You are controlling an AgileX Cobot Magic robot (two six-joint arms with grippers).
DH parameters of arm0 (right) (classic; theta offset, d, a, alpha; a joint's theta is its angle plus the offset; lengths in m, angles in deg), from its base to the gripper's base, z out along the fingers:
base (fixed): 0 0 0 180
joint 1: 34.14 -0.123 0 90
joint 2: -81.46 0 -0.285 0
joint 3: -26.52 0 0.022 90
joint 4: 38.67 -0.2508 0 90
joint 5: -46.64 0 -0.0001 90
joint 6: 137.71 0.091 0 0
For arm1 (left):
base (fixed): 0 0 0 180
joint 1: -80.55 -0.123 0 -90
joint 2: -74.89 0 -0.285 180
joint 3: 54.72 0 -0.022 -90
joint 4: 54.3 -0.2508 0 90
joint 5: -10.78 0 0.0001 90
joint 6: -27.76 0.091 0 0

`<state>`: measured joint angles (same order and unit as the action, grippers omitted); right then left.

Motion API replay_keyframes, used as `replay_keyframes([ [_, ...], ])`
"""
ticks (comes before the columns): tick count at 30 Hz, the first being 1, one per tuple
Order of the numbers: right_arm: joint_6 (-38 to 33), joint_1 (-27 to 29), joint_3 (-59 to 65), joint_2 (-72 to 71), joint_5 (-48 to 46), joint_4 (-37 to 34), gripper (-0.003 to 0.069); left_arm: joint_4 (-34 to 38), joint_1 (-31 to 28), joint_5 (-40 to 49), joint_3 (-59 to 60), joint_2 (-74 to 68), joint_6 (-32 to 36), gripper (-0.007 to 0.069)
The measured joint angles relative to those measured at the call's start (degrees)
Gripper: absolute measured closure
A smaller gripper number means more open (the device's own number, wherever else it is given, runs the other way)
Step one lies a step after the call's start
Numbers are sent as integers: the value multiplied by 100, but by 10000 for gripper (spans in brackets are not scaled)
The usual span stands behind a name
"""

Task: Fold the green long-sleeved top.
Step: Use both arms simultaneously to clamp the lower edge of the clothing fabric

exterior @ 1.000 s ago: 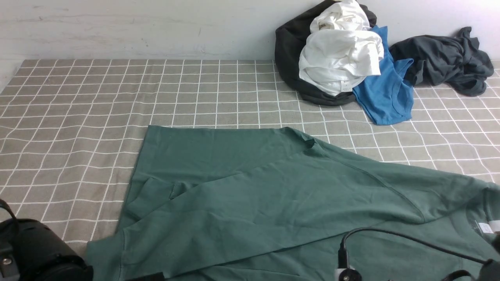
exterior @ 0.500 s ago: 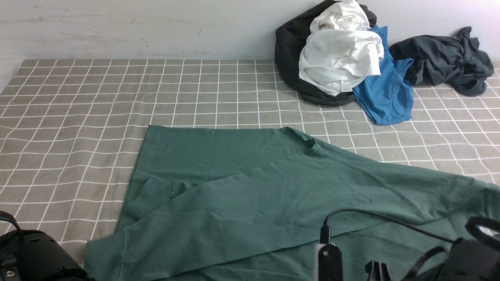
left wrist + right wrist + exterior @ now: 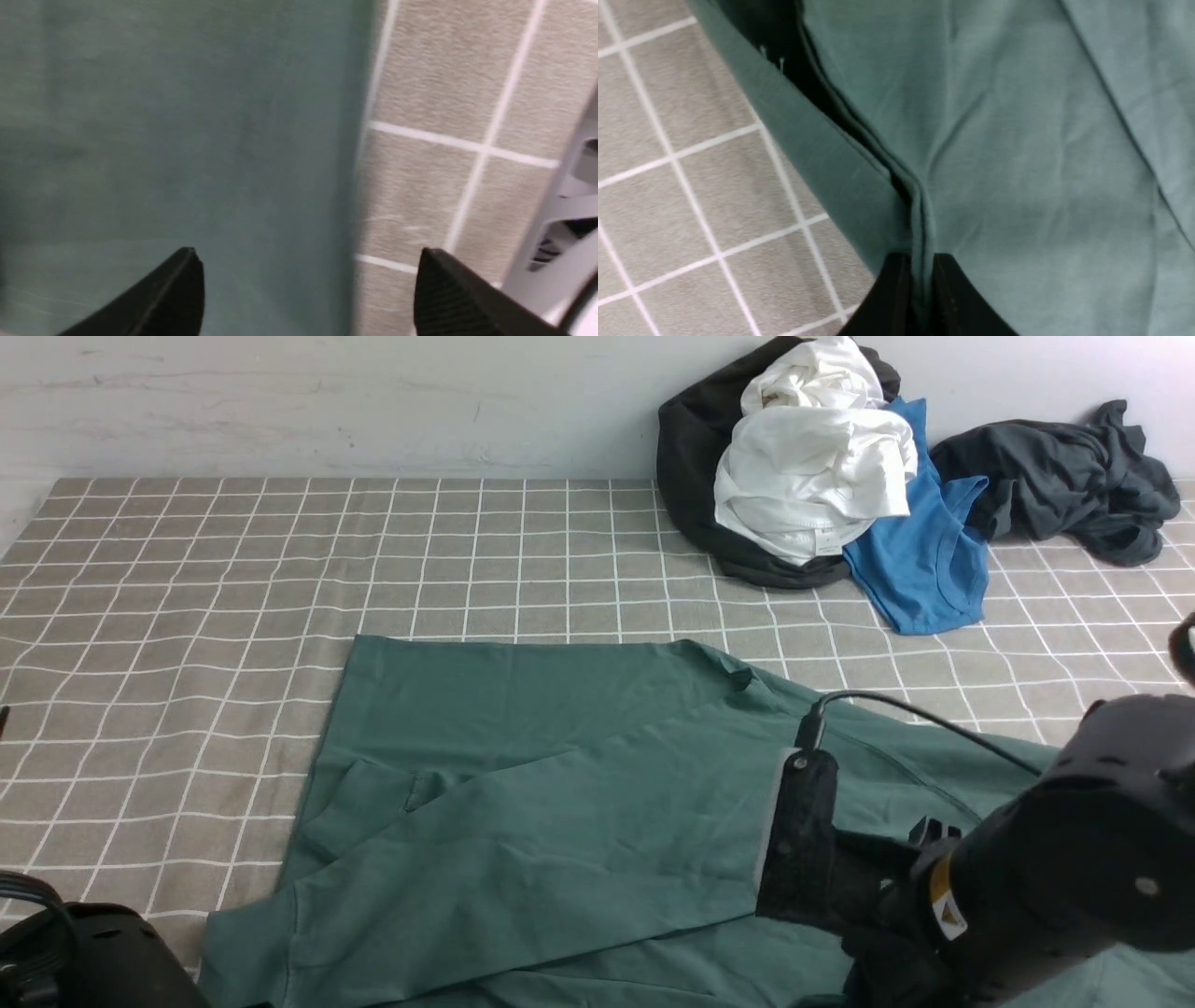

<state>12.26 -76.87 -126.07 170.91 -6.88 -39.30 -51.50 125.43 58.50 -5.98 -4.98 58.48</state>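
The green long-sleeved top (image 3: 560,784) lies spread on the checked cloth, one sleeve folded across its body. In the right wrist view my right gripper (image 3: 919,257) is shut on a pinched ridge of the top (image 3: 1017,140) near its edge, and the fabric there is lifted off the cloth. The front view shows the right arm (image 3: 1027,859), which covers the top's right side and hides the gripper. My left gripper (image 3: 308,254) stands open, its fingers straddling a straight edge of the top (image 3: 163,140), with nothing held. The left arm (image 3: 65,952) shows only at the bottom left corner.
A heap of clothes sits at the back right against the wall: a black garment (image 3: 691,457), a white one (image 3: 812,467), a bright blue shirt (image 3: 924,560) and a charcoal-grey garment (image 3: 1064,476). The grey checked cloth (image 3: 187,616) covers the table.
My right arm has risen and swung inward over the top's right side, covering the neck area. The left arm has shifted slightly in the corner. The top's visible left part has not moved.
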Motion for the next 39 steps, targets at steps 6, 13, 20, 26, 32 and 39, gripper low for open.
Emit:
replay_keyframes([
  [6,31,180,-13,0,-6,-13,636,-204,0,-305,0,-75,-9,84],
  [13,19,185,-13,0,-6,-129,636,-790,0,-610,0,-661,-455,181],
  [20,6,185,-13,0,-149,-155,627,-1013,0,-649,-128,-784,-1272,549],
  [26,6,185,-17,0,-445,-149,482,-1030,0,-182,-149,-779,-1346,627],
  [32,-1,208,54,0,-1176,441,113,-1024,0,189,-156,-779,-1370,629],
  [39,-63,865,671,0,-977,777,3,-934,0,205,-158,-773,-1372,629],
])
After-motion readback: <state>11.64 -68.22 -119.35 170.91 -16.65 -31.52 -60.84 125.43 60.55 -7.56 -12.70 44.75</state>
